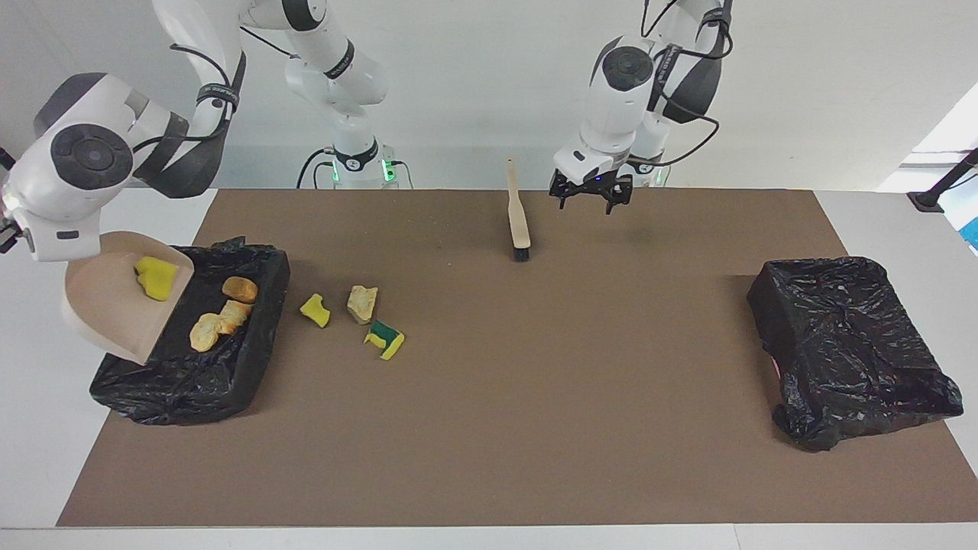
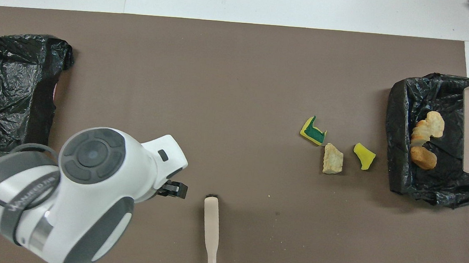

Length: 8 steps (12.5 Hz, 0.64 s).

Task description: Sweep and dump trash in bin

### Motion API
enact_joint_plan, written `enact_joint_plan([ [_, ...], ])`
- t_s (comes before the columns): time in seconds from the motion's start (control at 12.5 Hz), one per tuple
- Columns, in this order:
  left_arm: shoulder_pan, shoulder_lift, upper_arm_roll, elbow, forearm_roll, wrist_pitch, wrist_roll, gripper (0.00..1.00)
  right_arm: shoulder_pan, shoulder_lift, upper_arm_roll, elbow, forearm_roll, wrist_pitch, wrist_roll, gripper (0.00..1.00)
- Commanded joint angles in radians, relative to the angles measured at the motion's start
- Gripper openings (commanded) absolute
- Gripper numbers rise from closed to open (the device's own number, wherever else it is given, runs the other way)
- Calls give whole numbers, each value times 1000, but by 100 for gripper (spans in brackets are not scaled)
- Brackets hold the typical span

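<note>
The beige dustpan (image 1: 114, 309) hangs steeply tilted over the black-lined bin (image 1: 191, 374) at the right arm's end, held by my right gripper (image 1: 9, 233) at the view's edge. One yellow sponge scrap (image 1: 157, 276) clings to the pan. Tan trash chunks (image 1: 221, 313) lie in the bin (image 2: 399, 130). Three scraps lie on the mat beside the bin: a yellow one (image 1: 315, 309), a tan one (image 1: 362, 302) and a green-yellow one (image 1: 384, 338). My left gripper (image 1: 587, 202) hangs open over the mat beside the brush (image 1: 519, 218).
The brush rests with its black bristles on the mat and its handle raised toward the robots, free of both grippers. A second black-lined bin (image 1: 848, 344) sits at the left arm's end. The left arm's wrist (image 2: 91, 171) covers part of the mat in the overhead view.
</note>
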Motion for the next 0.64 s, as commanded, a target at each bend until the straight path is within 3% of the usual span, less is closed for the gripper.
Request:
enact_joint_plan([
  [0.0, 77, 46, -12, 145, 32, -72, 62, 100, 79, -77, 8, -87, -148, -23, 22, 0],
  [0.16, 143, 90, -11, 274, 33, -168, 116, 100, 116, -151, 9, -225, -173, -1, 173, 0],
  [0.4, 251, 113, -11, 406, 35, -230, 189, 100, 99, -142, 8, -233, -169, 58, 174, 0],
  [0.56, 320, 113, -9, 472, 33, -287, 268, 100, 92, -130, 5, -168, -175, 61, 32, 0],
])
